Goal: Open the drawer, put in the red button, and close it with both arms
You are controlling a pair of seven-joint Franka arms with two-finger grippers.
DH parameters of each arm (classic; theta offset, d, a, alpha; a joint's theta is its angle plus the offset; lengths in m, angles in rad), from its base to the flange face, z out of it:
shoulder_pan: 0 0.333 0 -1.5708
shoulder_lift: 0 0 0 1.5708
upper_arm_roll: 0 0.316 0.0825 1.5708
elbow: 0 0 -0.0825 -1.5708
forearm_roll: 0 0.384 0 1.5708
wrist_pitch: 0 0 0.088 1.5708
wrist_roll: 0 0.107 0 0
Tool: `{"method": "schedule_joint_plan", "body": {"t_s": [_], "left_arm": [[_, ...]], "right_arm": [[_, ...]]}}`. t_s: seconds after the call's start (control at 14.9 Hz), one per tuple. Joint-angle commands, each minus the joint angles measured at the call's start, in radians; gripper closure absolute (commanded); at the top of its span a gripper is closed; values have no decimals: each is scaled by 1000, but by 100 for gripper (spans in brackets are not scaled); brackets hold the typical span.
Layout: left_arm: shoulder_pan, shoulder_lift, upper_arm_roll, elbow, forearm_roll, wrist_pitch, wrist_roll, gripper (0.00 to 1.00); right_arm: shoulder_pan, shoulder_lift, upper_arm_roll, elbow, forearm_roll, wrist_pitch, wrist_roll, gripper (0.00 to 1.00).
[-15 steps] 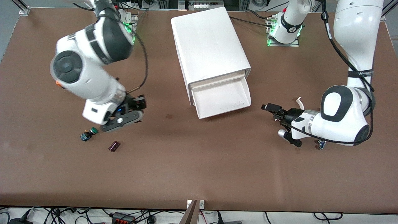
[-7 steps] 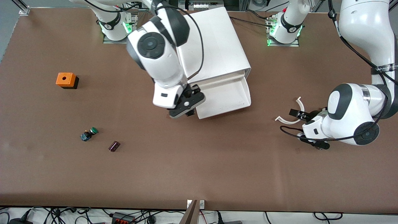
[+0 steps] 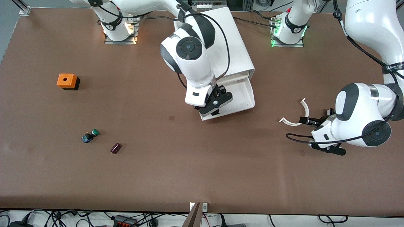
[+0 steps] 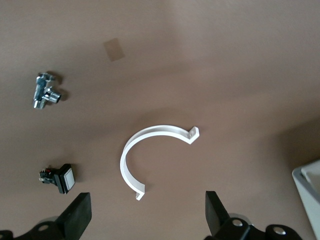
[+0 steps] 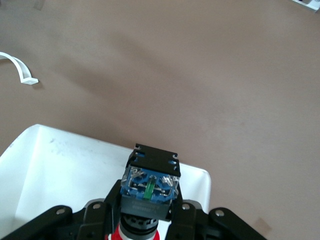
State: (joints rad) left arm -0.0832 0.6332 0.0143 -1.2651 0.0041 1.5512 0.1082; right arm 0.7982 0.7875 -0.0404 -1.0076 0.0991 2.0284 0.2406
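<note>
The white cabinet (image 3: 214, 47) has its drawer (image 3: 241, 94) pulled out toward the front camera. My right gripper (image 3: 213, 104) hangs over the drawer's front edge, shut on the red button (image 5: 150, 185). The right wrist view shows the button's blue-black body between the fingers, its red cap (image 5: 134, 233) at the jaws, and the drawer's white tray (image 5: 65, 170) beneath. My left gripper (image 3: 317, 117) is open and empty well above the table toward the left arm's end. In the left wrist view its fingers (image 4: 76, 218) stand wide apart around bare table.
A white curved clip (image 3: 298, 117) lies by the left gripper, also in the left wrist view (image 4: 145, 145), with a metal fitting (image 4: 44, 91) and a small white-capped switch (image 4: 60, 178). A green button (image 3: 90, 135), a maroon part (image 3: 115, 148) and an orange cube (image 3: 66, 81) lie toward the right arm's end.
My right arm has swung from beside the green button across to over the open drawer, carrying the red button. My left gripper has drawn back from the drawer toward its own end of the table.
</note>
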Motion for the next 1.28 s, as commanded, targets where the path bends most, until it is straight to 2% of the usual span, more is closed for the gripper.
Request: {"method": "schedule_joint_plan", "body": {"t_s": [0.0, 0.47, 1.01, 1.07, 1.14, 1.21], "left_arm": [[-4, 25, -2, 39, 28, 0, -65, 0], [10, 25, -4, 23, 10, 9, -73, 0], [8, 26, -4, 21, -9, 41, -71, 0], [5, 26, -4, 21, -10, 43, -73, 0], [-1, 26, -4, 21, -6, 43, -73, 0], [-3, 26, -4, 21, -4, 43, -73, 0]], "right_arm": [[48, 62, -16, 49, -19, 47, 84, 100], [67, 90, 22, 49, -9, 46, 109, 100], [79, 102, 22, 40, -18, 1, 101, 100], [79, 102, 22, 40, -18, 1, 101, 85], [79, 102, 22, 40, -18, 3, 98, 24], [79, 102, 20, 40, -19, 3, 98, 0]]}}
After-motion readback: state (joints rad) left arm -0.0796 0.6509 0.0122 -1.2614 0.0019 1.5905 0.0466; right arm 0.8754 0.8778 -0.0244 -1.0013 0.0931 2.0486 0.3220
